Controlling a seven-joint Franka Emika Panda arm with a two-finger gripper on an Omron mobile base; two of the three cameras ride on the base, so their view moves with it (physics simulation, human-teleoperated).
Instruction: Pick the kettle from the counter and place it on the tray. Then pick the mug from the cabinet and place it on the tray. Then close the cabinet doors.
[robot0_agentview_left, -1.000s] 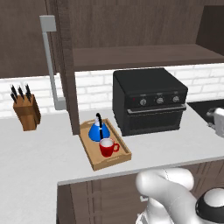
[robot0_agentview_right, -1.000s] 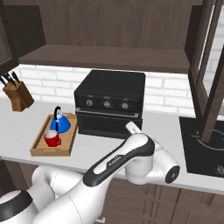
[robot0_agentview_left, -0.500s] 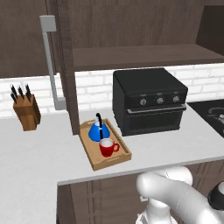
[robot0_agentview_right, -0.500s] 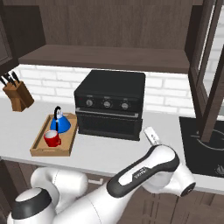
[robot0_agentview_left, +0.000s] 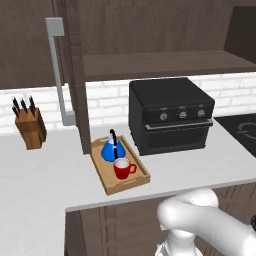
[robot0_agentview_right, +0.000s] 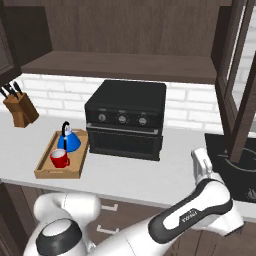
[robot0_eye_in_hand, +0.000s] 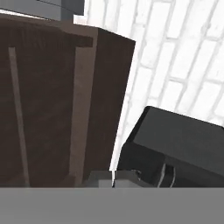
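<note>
White brick wall (robot0_agentview_left: 110, 97) runs behind your counter (robot0_agentview_left: 45, 175), which stretches pale across both base views over dark base units. Above it, the cabinet (robot0_agentview_left: 150, 35) stands open, and you can see its inner shelf (robot0_agentview_right: 120, 67) bare along its front. Look at the doors: the left door (robot0_agentview_left: 77, 75) swings out towards you, edge-on in the left base view, with its grey bar handle (robot0_agentview_left: 57, 70) facing left. The right door (robot0_agentview_right: 240, 85) also hangs open at the right of the right base view, its glass panel showing between dark frames.

Your arm (robot0_agentview_right: 195, 212) reaches low and to the right in front of the counter, bending up near the dark cooktop (robot0_agentview_right: 240, 170). A black oven (robot0_agentview_left: 170, 117) sits on the counter under the shelf.

Just left of the oven lies the tray (robot0_agentview_left: 107, 182), near the counter's front edge. Both task things are on it: the kettle (robot0_agentview_left: 111, 150) at the far end and the mug (robot0_agentview_left: 121, 169) just in front of it, handle pointing right. A knife block (robot0_agentview_left: 31, 131) stands well apart to the left, against the wall.

Your gripper (robot0_eye_in_hand: 113, 180) shows at the bottom of the hand view, fingers together with nothing between them, facing dark door wood, brick and the oven.
</note>
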